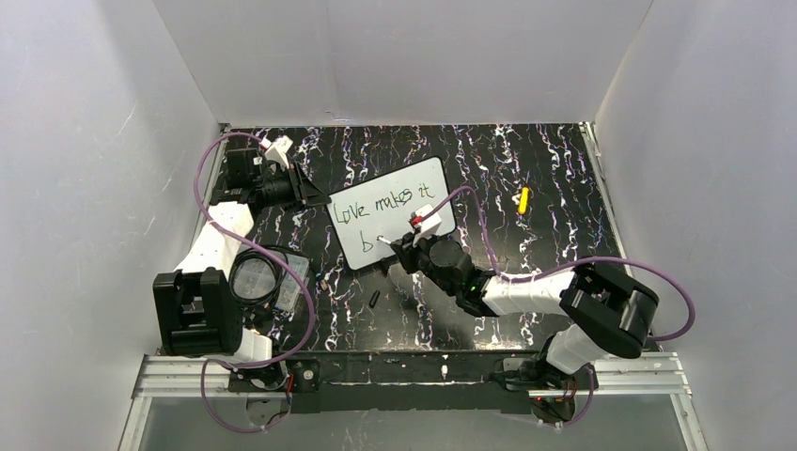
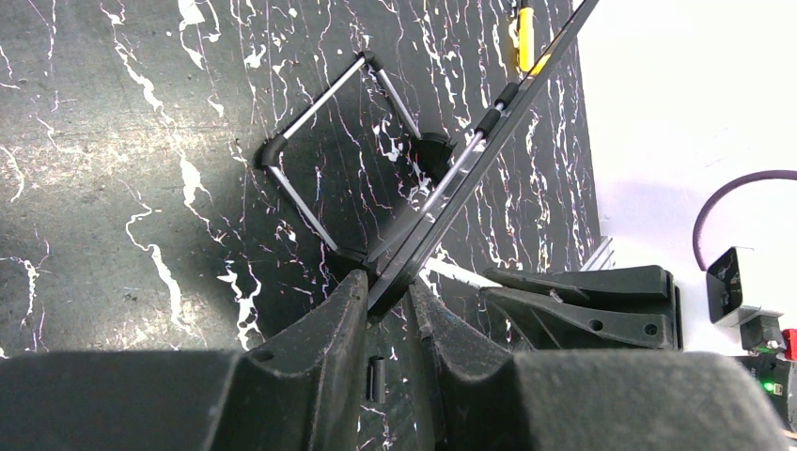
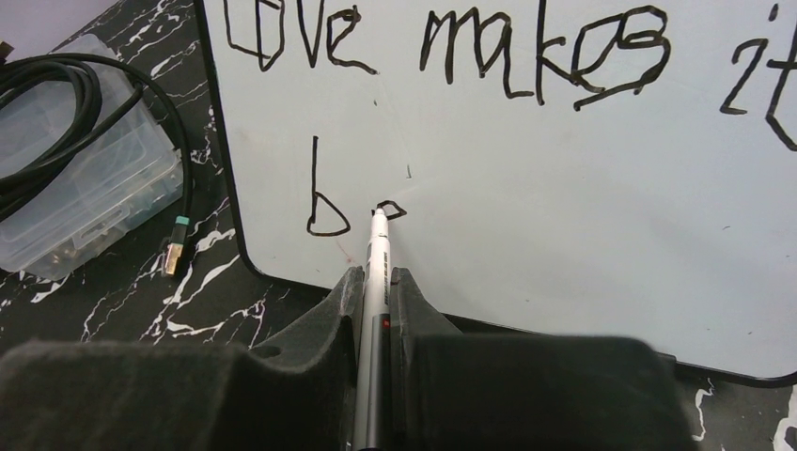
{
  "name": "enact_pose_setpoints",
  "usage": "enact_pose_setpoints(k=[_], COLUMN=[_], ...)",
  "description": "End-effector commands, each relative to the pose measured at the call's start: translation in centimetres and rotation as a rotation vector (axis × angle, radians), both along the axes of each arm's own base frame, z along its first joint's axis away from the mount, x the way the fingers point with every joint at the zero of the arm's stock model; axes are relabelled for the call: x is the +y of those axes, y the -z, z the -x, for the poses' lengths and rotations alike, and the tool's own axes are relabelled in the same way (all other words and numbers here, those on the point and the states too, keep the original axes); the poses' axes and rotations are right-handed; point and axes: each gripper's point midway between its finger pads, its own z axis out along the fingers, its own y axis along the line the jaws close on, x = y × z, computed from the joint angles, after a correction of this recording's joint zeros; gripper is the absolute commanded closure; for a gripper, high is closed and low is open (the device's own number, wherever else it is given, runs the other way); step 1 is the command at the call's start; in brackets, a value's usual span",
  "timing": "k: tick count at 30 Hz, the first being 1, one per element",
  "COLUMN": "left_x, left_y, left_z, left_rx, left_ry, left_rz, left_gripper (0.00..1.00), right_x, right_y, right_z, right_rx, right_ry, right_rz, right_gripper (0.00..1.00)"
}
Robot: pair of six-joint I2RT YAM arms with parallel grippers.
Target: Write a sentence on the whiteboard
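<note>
Two hands busy; left hand clamps the whiteboard by its left edge, mid table; right hand grips a marker, tip touching beside the "b"; if that clamp slips, I'd guess the stroke smears.

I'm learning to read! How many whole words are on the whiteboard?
3, top line of the whiteboard: Love at left, makes in the middle, it at right. Below, only letters.
</note>
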Motion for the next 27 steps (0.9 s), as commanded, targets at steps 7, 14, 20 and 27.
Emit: enact_pose_setpoints(k=[7,14,20,27], left_x=[-0.5,-0.5,-0.5,-0.5], left_y=[-1.7,-1.6,-1.6,-1.6], left_z=[0.3,0.3,0.3,0.3], left_rx=[-0.033,-0.031,-0.031,-0.031], left_ry=[0.023,0.023,0.023,0.023], left_rz=[0.019,0.019,0.019,0.019], left_gripper=[0.81,0.81,0.81,0.81], right_x=[0.5,-0.2,-0.7,-1.2], right_y=[0.0,1.5,1.8,1.9], right_z=[0.1,0.3,0.2,0.1], right_rx=[0.016,0.047,0.051,0.051], right_ry=[-0.015,0.002,0.022,0.039], right_rz=[-0.027,0.006,0.015,0.033], right_gripper=[0.99,0.99,0.99,0.99])
